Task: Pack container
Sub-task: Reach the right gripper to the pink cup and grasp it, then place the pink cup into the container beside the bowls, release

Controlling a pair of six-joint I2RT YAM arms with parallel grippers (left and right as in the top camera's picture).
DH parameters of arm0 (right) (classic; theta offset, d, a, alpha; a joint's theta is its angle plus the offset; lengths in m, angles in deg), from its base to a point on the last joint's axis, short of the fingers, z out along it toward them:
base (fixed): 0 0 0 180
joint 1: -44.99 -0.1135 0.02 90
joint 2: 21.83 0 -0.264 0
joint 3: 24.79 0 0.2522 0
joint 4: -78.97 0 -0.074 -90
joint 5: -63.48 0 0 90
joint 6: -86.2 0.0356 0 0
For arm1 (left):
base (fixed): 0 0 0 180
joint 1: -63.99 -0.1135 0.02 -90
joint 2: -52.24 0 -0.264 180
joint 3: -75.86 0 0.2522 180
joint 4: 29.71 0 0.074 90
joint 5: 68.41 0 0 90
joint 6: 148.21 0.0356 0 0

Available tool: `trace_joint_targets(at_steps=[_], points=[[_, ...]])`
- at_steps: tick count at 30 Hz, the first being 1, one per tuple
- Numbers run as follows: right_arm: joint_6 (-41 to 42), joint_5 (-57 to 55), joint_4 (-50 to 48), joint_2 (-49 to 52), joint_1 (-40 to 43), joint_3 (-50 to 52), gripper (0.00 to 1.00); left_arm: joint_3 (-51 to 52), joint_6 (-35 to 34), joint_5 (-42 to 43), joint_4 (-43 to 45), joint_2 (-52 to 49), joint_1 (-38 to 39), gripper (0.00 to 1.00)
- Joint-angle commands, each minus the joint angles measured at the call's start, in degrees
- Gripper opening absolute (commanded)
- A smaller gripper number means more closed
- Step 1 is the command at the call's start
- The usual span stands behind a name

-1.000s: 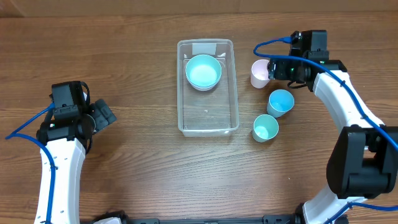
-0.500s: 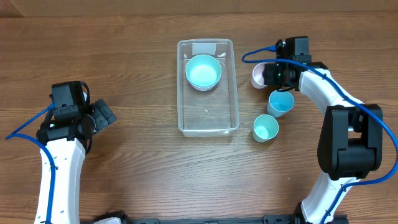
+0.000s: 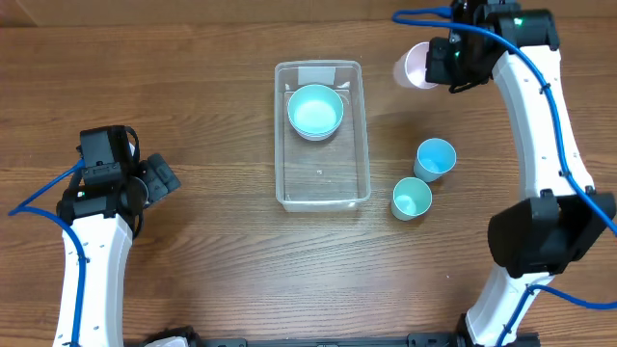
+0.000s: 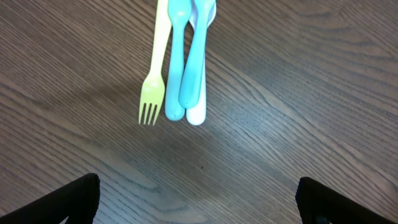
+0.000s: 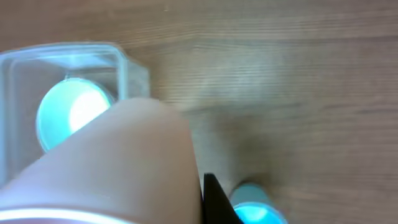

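The clear container [image 3: 322,188] stands mid-table with a blue bowl [image 3: 315,111] in its far end. My right gripper [image 3: 439,60] is shut on the wall of a pale pink cup [image 3: 413,66] and holds it tilted in the air, to the right of the container's far end. In the right wrist view the pink cup [image 5: 112,168] fills the lower left beside one black finger [image 5: 211,200], with the container [image 5: 15,62] and its bowl [image 5: 71,112] beyond. My left gripper [image 3: 159,180] stays open at the left, nothing between its fingers [image 4: 74,199].
Two blue cups [image 3: 435,157] [image 3: 412,199] stand upright to the right of the container. In the left wrist view a light green fork [image 4: 152,81], a blue utensil [image 4: 193,68] and others lie together on the wood ahead of the open fingers.
My right gripper shut on the pink cup, lifted it off the table and carried it toward the far edge. The left arm and the two blue cups have not moved.
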Motion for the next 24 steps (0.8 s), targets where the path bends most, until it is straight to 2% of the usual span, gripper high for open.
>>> trace_joint_targets(at_steps=[1,6,8,10,14,24], points=[[1.73,0.48,4.11,-4.46,-7.61,-1.88,0.04,-0.02,-0.74,0.02,0.02,-0.04,-0.20,1.00],[6.86,-1.33,7.04,-6.25,-18.56,-0.57,0.04,-0.02,-0.74,0.02,0.02,-0.04,-0.20,1.00],[11.61,-9.46,6.67,-6.36,-22.40,2.58,0.04,-0.02,-0.74,0.02,0.04,-0.04,-0.20,1.00],[11.82,-10.54,2.56,-6.34,-26.10,9.14,0.04,-0.02,-0.74,0.02,0.04,-0.04,-0.20,1.00],[10.88,-4.98,-6.21,-6.32,-25.83,16.76,0.04,-0.02,-0.74,0.02,0.02,-0.04,-0.20,1.00],[9.42,-4.48,-14.75,-4.57,-26.82,25.75,0.04,-0.02,-0.74,0.02,0.02,-0.04,-0.20,1.00]])
